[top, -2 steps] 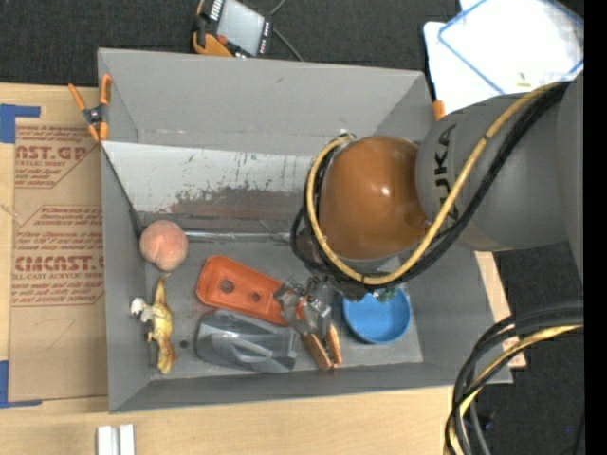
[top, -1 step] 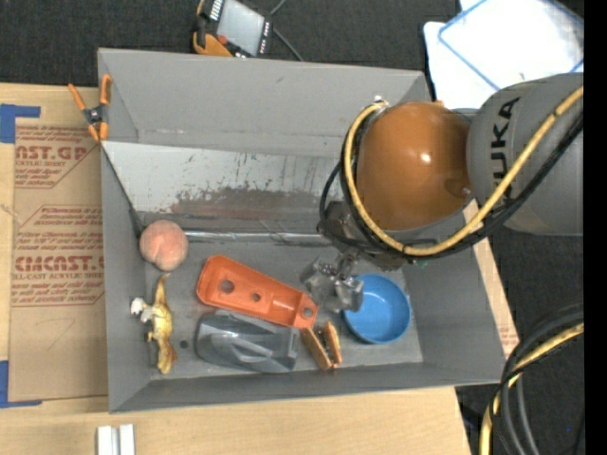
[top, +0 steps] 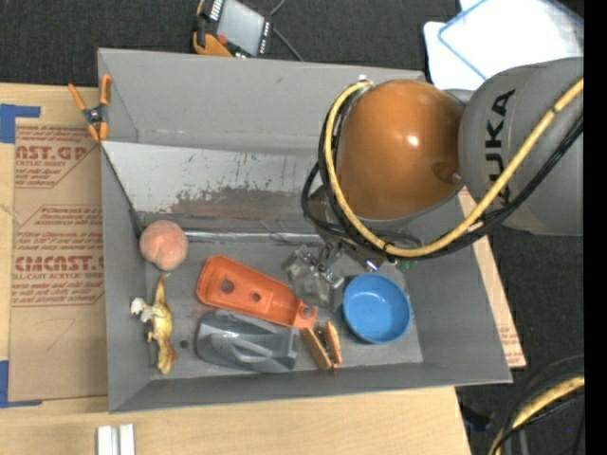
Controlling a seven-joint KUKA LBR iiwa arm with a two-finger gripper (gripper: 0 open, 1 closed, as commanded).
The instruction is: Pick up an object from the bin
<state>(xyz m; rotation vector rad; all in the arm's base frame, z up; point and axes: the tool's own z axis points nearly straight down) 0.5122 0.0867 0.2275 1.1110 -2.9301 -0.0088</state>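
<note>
My gripper [top: 311, 271] hangs below the orange dome, over the bin's floor right of centre. Its metal fingers point down just above the right end of an orange scoop-shaped plastic piece [top: 248, 292] and left of a blue bowl [top: 376, 308]. Nothing shows between the fingers. A small brown-and-orange block [top: 322, 345] lies just below the gripper, beside the scoop's narrow end. A dark grey moulded piece [top: 245, 343] lies in front of the scoop.
A pink peach-like ball [top: 163, 244] sits at the left wall. A yellow and white toy figure [top: 157, 322] lies along the front left edge. The arm's dome and cables cover the bin's back right part.
</note>
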